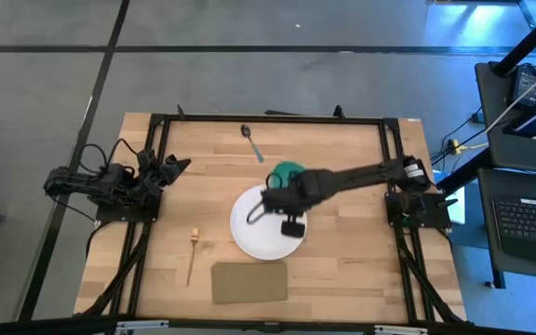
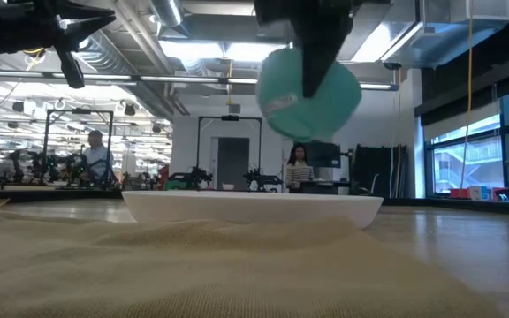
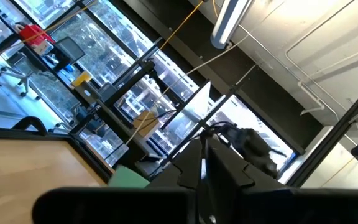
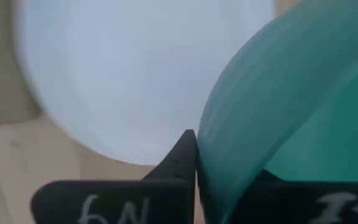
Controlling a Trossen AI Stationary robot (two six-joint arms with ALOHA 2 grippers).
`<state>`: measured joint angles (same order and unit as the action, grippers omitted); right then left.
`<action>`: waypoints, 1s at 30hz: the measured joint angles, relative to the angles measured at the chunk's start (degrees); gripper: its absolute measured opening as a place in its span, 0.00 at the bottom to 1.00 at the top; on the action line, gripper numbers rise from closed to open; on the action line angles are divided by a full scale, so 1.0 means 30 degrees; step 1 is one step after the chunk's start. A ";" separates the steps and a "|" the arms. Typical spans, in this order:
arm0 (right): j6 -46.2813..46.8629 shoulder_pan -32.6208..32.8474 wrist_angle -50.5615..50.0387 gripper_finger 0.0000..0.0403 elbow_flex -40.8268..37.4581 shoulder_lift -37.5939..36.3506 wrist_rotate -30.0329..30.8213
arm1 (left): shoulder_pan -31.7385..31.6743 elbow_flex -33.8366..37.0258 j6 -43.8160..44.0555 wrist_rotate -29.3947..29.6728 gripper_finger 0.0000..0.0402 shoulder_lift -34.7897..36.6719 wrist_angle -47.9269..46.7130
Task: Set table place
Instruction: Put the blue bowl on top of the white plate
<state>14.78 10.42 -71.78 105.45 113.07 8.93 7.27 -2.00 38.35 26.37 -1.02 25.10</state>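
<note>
High view, right arm: my right end effector [image 1: 270, 197] reaches from the counter's right edge to the middle, clamped on the rim of the green bowl [image 1: 287, 172], above the far edge of the white plate [image 1: 249, 237].
High view, left arm: my left end effector [image 1: 177, 166] waits at the left edge of the counter [image 1: 342, 270]; I cannot tell how its fingers stand.
High view, other pieces: the spoon [image 1: 250, 140] lies near the far edge; the fork [image 1: 192, 256] lies left of the plate, apart from it; the tan mat [image 1: 249, 282] lies just on the near side of the plate.
Low view: the bowl [image 2: 310, 93] hangs tilted in the air, well clear of the plate [image 2: 253, 206] below it, with one dark finger [image 2: 318, 53] across its rim; the mat [image 2: 193, 269] fills the foreground.
Left wrist view: my own dark fingers [image 3: 219, 171], the counter's edge, a bit of green and the room's windows show.
Right wrist view: the bowl's rim [image 4: 291, 118] sits gripped between my two fingers [image 4: 179, 158], with the plate [image 4: 135, 68] beyond.
</note>
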 joint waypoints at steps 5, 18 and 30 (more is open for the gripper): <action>-0.1550 0.1866 0.2319 0.04 0.0006 0.0314 -0.0044 | 0.0003 0.0000 0.0007 0.0000 0.01 0.0000 0.0000; -0.2850 0.2788 0.2935 0.05 0.0097 0.3278 -0.1866 | 0.0006 0.0000 0.0022 -0.0007 0.04 0.0001 -0.0052; -0.4033 0.2329 0.2143 0.05 0.2080 0.5551 -0.0962 | -0.0001 0.0000 0.0015 -0.0022 0.02 0.0000 -0.0160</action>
<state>2.68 17.40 -65.35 111.69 129.73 6.04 7.27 -2.00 38.39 26.30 -1.02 24.62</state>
